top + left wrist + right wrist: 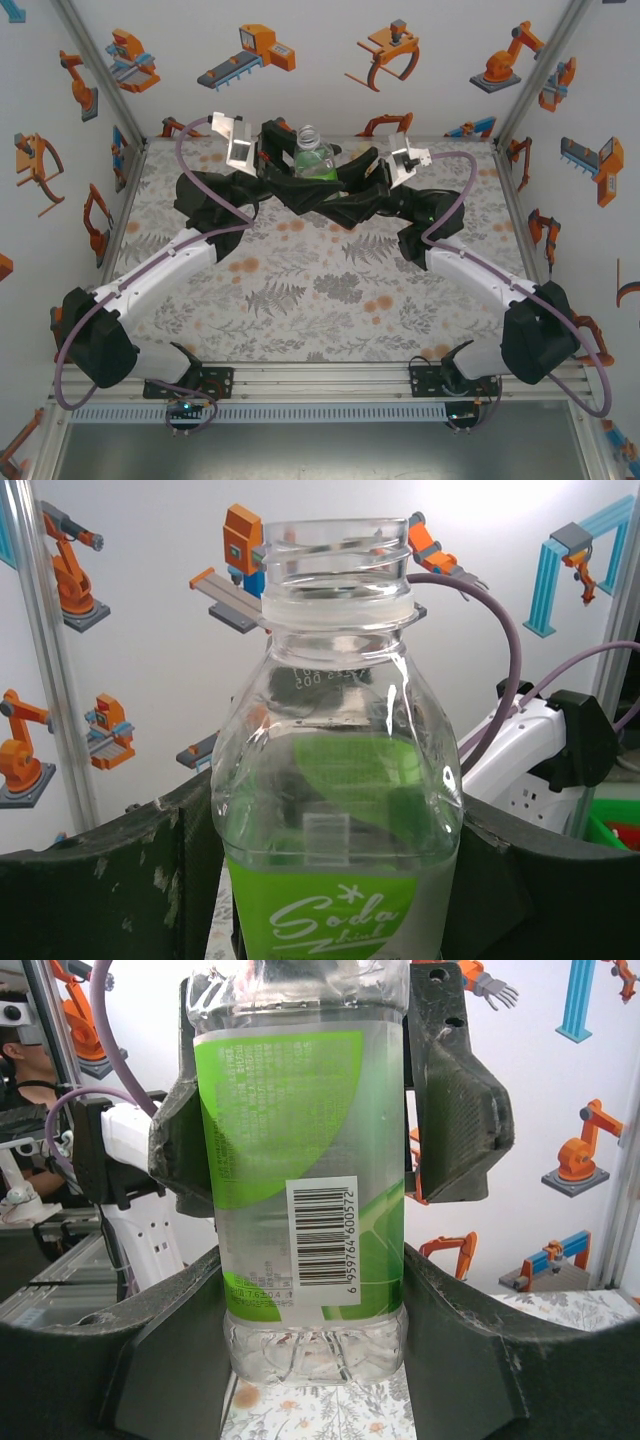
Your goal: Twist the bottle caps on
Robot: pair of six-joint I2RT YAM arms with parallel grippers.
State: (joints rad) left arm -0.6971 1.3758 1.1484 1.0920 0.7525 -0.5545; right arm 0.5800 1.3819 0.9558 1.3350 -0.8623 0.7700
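1. Bench (pixel 300 300): floral-print cover. Both arm bases are at the near edge.
2. Left arm (pixel 170 265) and right arm (pixel 470 265): both stretched to the far middle of the bench, wrists meeting there.
3. Bottle (pixel 316 158): clear with a green label and a barcode, upright at the far middle of the bench between the two tools. Its base hangs well above the bench.
4. Right tool (pixel 312 1280): narrow, holding the bottle low down, one finger against each side of the lower body.
5. Left tool (pixel 332 820): narrow, pads against both sides of the bottle, higher up than the right tool's grip.
6. Bottle neck (pixel 336 565): threads bare, mouth open, pointing up above the left tool's fingers.
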